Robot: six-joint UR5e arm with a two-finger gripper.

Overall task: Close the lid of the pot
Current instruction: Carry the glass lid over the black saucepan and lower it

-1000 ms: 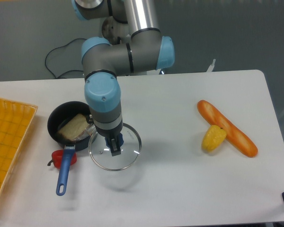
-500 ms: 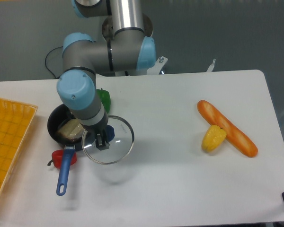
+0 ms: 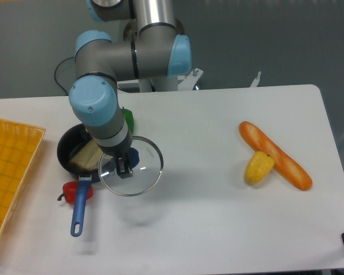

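The pot (image 3: 69,150) is a small black saucepan at the left of the table, with a long blue handle (image 3: 78,206) pointing toward the front; a pale slab of food (image 3: 86,156) lies inside it. The lid (image 3: 143,172), a clear glass disc with a metal rim, hangs above the table just right of the pot, overlapping its right edge. My gripper (image 3: 124,167) is shut on the lid's blue knob (image 3: 133,156), which shows only partly beside the fingers.
A red pepper (image 3: 71,193) lies beside the pot handle and a green pepper (image 3: 126,120) sits behind the arm. A yellow basket (image 3: 11,172) stands at the left edge. A long bread loaf (image 3: 275,155) and a yellow corn piece (image 3: 258,167) lie at the right.
Over the last second the arm carried the lid leftward toward the pot; since half a second ago it has shifted only slightly, and the pot handle has swung a little.
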